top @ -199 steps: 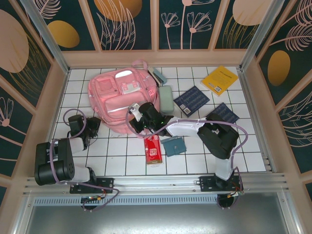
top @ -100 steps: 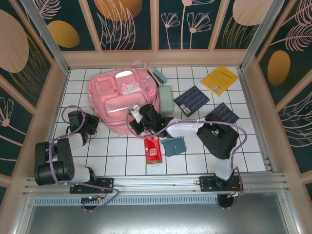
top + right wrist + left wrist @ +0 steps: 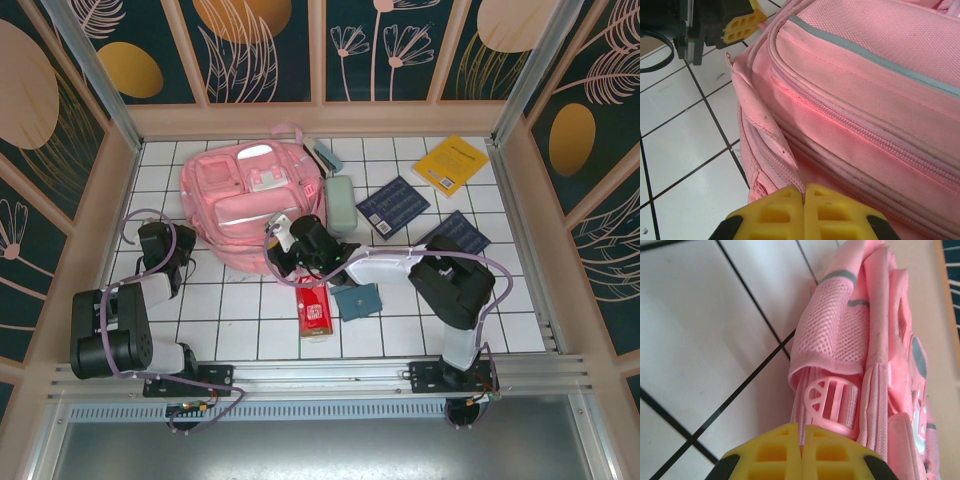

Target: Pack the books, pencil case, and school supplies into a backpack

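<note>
The pink backpack [image 3: 250,200] lies flat at the back left. My left gripper [image 3: 801,427] is shut on a pink strap [image 3: 802,407] of the backpack [image 3: 860,330], at the bag's left side [image 3: 188,250]. My right gripper [image 3: 804,188] is shut on a fold of fabric beside a zipper on the backpack [image 3: 865,100], at its near right edge [image 3: 280,255]. The mint pencil case [image 3: 341,203] lies right of the bag. A yellow book [image 3: 452,163] and two navy books [image 3: 393,205] [image 3: 455,232] lie further right. A red packet [image 3: 314,305], a teal square [image 3: 357,300] and a stapler [image 3: 327,155] lie around the bag.
Wooden walls [image 3: 320,118] enclose the white tiled table [image 3: 240,320]. In the right wrist view the left gripper's yellow fingers [image 3: 742,27] sit by the bag's far corner. My right arm [image 3: 400,265] stretches across the table's middle, above the teal square.
My left gripper has closed on the strap and shifted slightly toward the back. My right gripper, still shut on the fabric, has barely moved.
</note>
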